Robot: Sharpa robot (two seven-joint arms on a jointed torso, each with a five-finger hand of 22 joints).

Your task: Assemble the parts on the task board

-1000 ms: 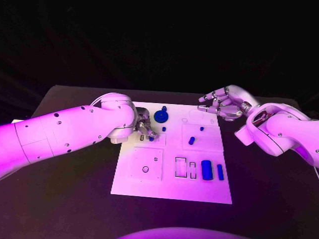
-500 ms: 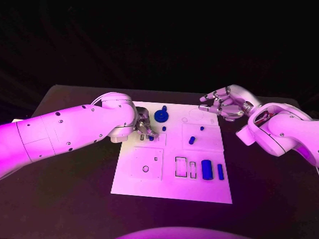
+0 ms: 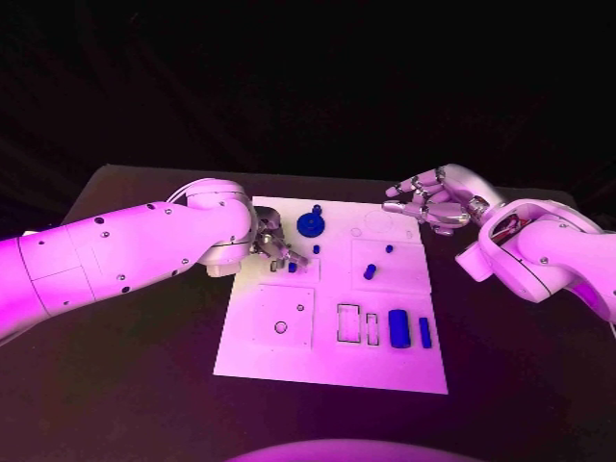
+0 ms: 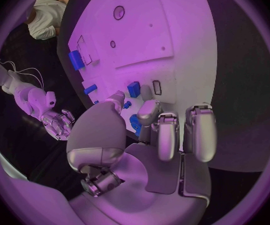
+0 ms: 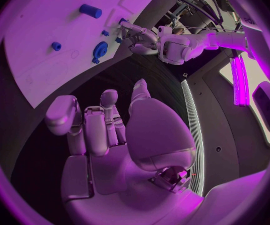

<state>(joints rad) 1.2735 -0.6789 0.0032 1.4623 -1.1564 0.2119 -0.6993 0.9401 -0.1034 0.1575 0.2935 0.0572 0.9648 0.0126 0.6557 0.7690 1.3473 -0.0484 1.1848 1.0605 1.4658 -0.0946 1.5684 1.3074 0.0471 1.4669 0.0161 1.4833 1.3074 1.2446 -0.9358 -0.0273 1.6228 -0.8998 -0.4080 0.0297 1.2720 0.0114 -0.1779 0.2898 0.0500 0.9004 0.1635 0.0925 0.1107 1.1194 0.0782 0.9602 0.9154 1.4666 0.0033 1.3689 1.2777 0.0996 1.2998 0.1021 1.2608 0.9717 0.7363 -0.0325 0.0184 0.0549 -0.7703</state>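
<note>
No text, label, brand, number or sign can be read anywhere: the white task board point(image 3: 339, 327) carries only blank outlines, and the arms and black table point(image 3: 141, 385) bear no legible writing.

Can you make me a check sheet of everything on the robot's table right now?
Surface: black table, bare around the board.
Job's things: white board mid-table; blue disc near its far edge; two blue bars upright near its right edge; small blue pieces mid-board.
Clutter: nothing seen.
Hands: left hand low over the board's far left, fingertips by a small blue piece, hold unclear; right hand raised past the far right corner, fingers curled, holding nothing.
Cables: nothing seen on the table.
Surroundings: dark.
</note>
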